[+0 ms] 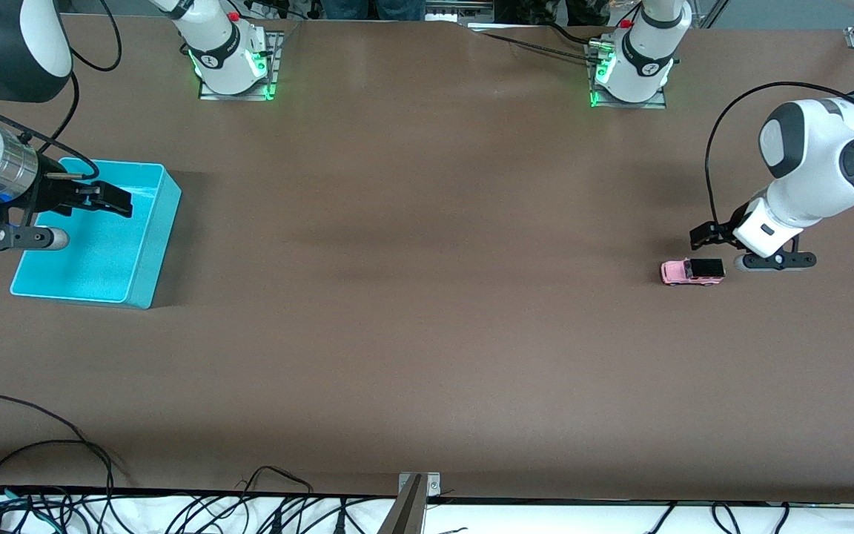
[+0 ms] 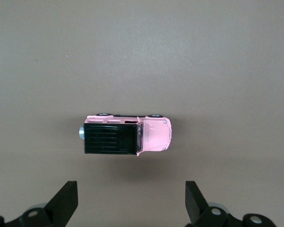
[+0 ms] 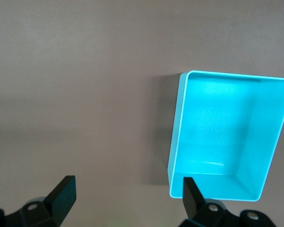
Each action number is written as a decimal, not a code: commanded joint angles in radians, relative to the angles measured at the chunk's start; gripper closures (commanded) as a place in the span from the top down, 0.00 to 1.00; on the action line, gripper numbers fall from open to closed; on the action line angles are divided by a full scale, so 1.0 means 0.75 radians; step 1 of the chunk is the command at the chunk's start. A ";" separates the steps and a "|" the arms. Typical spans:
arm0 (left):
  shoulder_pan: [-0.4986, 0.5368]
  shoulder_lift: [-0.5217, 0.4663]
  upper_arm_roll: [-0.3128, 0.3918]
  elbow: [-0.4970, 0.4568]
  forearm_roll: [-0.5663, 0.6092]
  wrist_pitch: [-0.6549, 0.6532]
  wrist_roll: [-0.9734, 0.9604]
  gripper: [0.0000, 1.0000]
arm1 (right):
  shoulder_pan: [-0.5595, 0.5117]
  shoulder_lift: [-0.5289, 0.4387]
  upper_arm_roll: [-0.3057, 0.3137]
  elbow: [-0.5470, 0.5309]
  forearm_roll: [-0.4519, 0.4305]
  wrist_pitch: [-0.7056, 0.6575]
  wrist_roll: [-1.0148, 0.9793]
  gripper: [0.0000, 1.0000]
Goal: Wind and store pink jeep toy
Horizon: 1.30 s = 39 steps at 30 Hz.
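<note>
— Starting at the right arm's end of the worktop [image 1: 427, 334]: what do we have there?

— We see the turquoise bin [image 1: 147, 245], open-topped and with nothing in it. Our right gripper [image 1: 104, 199] hangs over it with its jaws spread wide and holding nothing; the right wrist view shows the bin's rim [image 3: 180, 123] below the two fingers [image 3: 61, 194]. We judge this arm is waiting by the place where the toy must end up.

— And across the bare middle, toward the left arm's end?

— There the pink jeep toy [image 1: 692, 271] stands on its wheels on the worktop, well apart from the bin. Our left gripper [image 1: 709, 236] hovers right by it, jaws wide apart and gripping nothing.

— Why that pose?

— In the left wrist view the jeep [image 2: 128, 135] lies crosswise ahead of the open fingers [image 2: 64, 201], so we read it as not yet lined up to close across the narrow body. Nothing is grasped yet, so in our judgement winding and storing are both still to do.
</note>
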 commanded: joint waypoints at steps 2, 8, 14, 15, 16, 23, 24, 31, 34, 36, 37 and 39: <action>0.011 0.007 -0.019 -0.024 0.046 0.024 0.040 1.00 | -0.010 0.001 0.000 0.013 0.020 -0.008 -0.020 1.00; -0.004 0.013 -0.019 -0.043 0.146 0.028 0.050 1.00 | -0.010 0.001 0.000 0.013 0.020 -0.008 -0.018 1.00; -0.004 0.032 -0.019 -0.096 0.144 0.122 0.307 1.00 | -0.008 0.001 0.000 0.013 0.020 -0.008 -0.020 1.00; -0.004 0.036 -0.019 -0.102 0.142 0.143 0.379 1.00 | -0.008 0.001 0.000 0.013 0.020 -0.008 -0.020 1.00; -0.002 0.040 -0.019 -0.102 0.140 0.157 0.444 1.00 | -0.008 0.001 0.000 0.013 0.020 -0.008 -0.018 1.00; 0.000 0.093 -0.015 -0.090 0.152 0.235 0.804 1.00 | -0.008 0.001 0.000 0.013 0.020 -0.006 -0.020 1.00; -0.002 0.093 -0.015 -0.090 0.162 0.239 0.860 1.00 | -0.010 0.001 0.000 0.013 0.020 -0.006 -0.018 1.00; 0.006 0.170 -0.003 -0.055 0.195 0.288 1.306 1.00 | -0.010 0.001 0.000 0.013 0.020 -0.006 -0.020 1.00; 0.006 0.201 0.046 -0.051 0.195 0.343 1.467 1.00 | -0.010 0.001 0.000 0.013 0.020 -0.006 -0.020 1.00; 0.004 0.232 0.057 -0.045 0.191 0.368 1.578 1.00 | -0.010 0.001 0.000 0.013 0.020 -0.006 -0.020 1.00; 0.004 0.246 0.061 -0.043 0.189 0.378 1.611 1.00 | -0.010 0.001 0.000 0.013 0.020 -0.006 -0.020 1.00; 0.004 0.283 0.073 -0.024 0.185 0.410 1.674 1.00 | -0.010 0.001 0.000 0.013 0.020 -0.006 -0.020 1.00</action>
